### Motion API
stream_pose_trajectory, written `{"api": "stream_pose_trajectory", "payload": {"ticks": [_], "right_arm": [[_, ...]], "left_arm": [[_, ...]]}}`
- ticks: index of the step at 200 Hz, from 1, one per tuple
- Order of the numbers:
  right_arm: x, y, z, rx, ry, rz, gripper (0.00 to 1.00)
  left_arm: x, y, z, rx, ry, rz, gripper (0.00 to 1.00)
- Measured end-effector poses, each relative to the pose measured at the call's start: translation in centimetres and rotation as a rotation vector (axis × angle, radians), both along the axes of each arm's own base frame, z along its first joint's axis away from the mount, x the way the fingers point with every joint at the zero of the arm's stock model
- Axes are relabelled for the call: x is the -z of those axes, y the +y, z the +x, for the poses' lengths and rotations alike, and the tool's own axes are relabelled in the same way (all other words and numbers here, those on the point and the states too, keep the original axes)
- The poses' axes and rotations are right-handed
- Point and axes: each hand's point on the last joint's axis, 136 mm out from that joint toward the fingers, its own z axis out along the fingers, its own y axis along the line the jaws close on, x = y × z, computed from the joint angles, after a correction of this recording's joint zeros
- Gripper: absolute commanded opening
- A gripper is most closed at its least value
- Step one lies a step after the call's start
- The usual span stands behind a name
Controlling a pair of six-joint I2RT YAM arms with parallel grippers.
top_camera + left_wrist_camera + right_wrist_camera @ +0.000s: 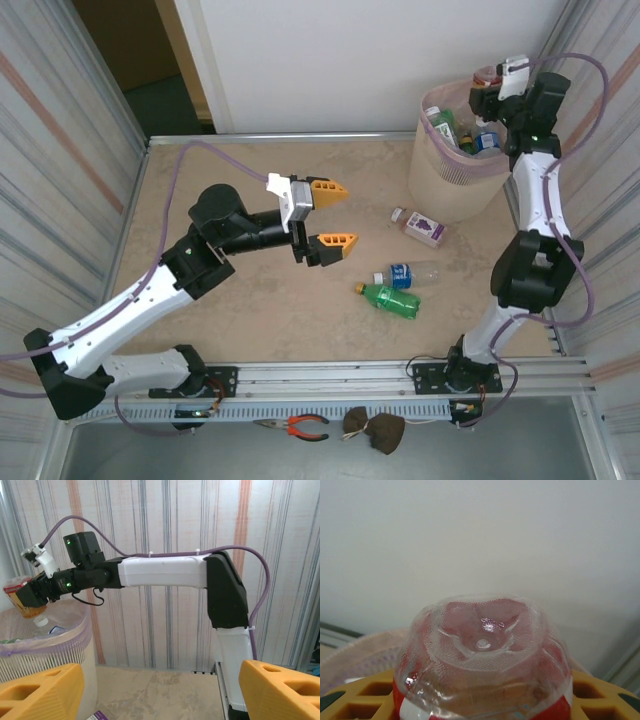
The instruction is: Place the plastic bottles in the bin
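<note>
Clear ribbed plastic, the base of a red-labelled bottle (482, 645), sits clamped in my right end effector (480, 700) in the right wrist view. The left wrist view adds that it hangs over the bin (50, 650). My right arm rises, then reaches to the far-right corner. My left end effector (335, 216) gapes empty above the worktop (250, 320), forearm level. Beside the bin lie a purple-labelled bottle (425, 227), a blue-labelled bottle (405, 273) and a green bottle (391, 299).

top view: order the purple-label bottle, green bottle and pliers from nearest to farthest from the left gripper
1. purple-label bottle, just right of the left gripper
2. green bottle, right and toward the arm bases
3. pliers, past the table's near edge
</note>
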Motion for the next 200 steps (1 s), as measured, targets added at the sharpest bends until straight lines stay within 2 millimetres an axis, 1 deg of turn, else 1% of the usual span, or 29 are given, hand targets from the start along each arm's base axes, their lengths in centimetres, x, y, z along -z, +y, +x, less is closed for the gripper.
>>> {"api": "stream_pose_trajectory", "payload": {"ticks": [24,55,72,94,104,117,132,178,200], "right_arm": [[1.9,0.4,1.9,-0.063,-0.008,-0.065,0.51],[2.5,0.6,3.2,-0.101,-0.048,-0.147,0.51],[3.0,0.4,3.6,-0.105,-0.058,-0.189,0.54],[4.6,0.1,4.3,-0.106,-0.045,-0.238,0.59],[5.2,-0.2,4.6,-0.098,-0.04,-0.262,0.63],[5.5,-0.6,4.7,-0.089,-0.037,-0.285,0.72],[5.6,-1.0,4.7,-0.077,-0.035,-0.296,0.77],[5.7,-1.2,4.7,-0.072,-0.036,-0.314,0.88],[5.4,-1.0,4.1,-0.077,-0.036,-0.311,0.91]], "left_arm": [[-0.3,0.3,0.2,-0.021,-0.001,-0.007,0.81],[-0.6,0.7,0.4,-0.044,0.004,-0.017,0.81],[-0.6,0.8,0.5,-0.054,0.014,-0.021,0.81],[-0.5,0.9,0.6,-0.066,0.024,-0.023,0.81],[-0.3,0.9,0.7,-0.067,0.032,-0.021,0.81],[0.0,0.9,0.8,-0.069,0.043,-0.018,0.81],[0.2,0.9,0.9,-0.072,0.053,-0.018,0.81],[0.5,0.9,1.1,-0.077,0.079,-0.018,0.81],[0.2,1.2,1.0,-0.077,0.079,-0.025,0.81]]}}
